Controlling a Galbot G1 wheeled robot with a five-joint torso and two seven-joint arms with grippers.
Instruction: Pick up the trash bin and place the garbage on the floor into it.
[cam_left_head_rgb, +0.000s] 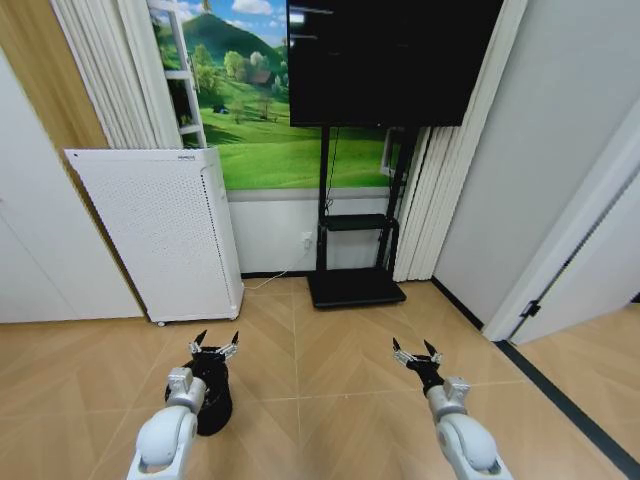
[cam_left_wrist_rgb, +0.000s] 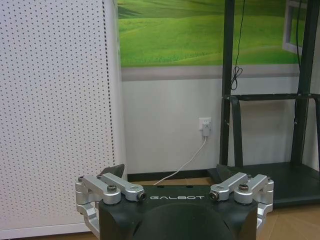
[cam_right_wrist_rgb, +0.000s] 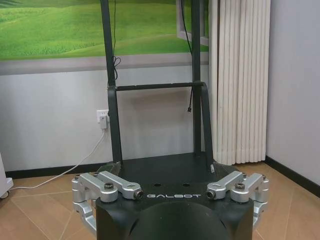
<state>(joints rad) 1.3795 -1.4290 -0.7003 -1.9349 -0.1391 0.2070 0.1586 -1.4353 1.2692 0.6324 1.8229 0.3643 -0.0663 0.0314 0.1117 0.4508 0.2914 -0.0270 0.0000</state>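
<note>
While both arms reach forward over the wood floor (cam_left_head_rgb: 330, 350), we log the left gripper (cam_left_head_rgb: 214, 346) with its fingers spread apart, poised just above the bin (cam_left_head_rgb: 212, 395). That bin, black and round, stands on the floor near the front corner of the white perforated unit (cam_left_head_rgb: 160, 230), and the left arm hides most of its near side. Its rim lies behind the gripper from the head camera, so we cannot say whether the fingertips touch it.

Right gripper (cam_left_head_rgb: 415, 352) hangs over bare floor, well apart from the bin, also with fingers spread and nothing between them.

From the left wrist we see the gripper's (cam_left_wrist_rgb: 175, 192) silver linkages splayed wide, facing the white unit (cam_left_wrist_rgb: 55, 110), a wall socket (cam_left_wrist_rgb: 205, 125) with a white cable, and the black TV stand (cam_left_wrist_rgb: 270, 130).

From the right wrist the gripper (cam_right_wrist_rgb: 170, 192) likewise sits wide, pointed at the stand's (cam_right_wrist_rgb: 155, 125) base plate, with pleated curtain (cam_right_wrist_rgb: 240, 80) beside it and a socket (cam_right_wrist_rgb: 102, 119) on the wall.

Above the stand a dark screen (cam_left_head_rgb: 390, 60) hangs before a green landscape mural (cam_left_head_rgb: 260, 120).
</note>
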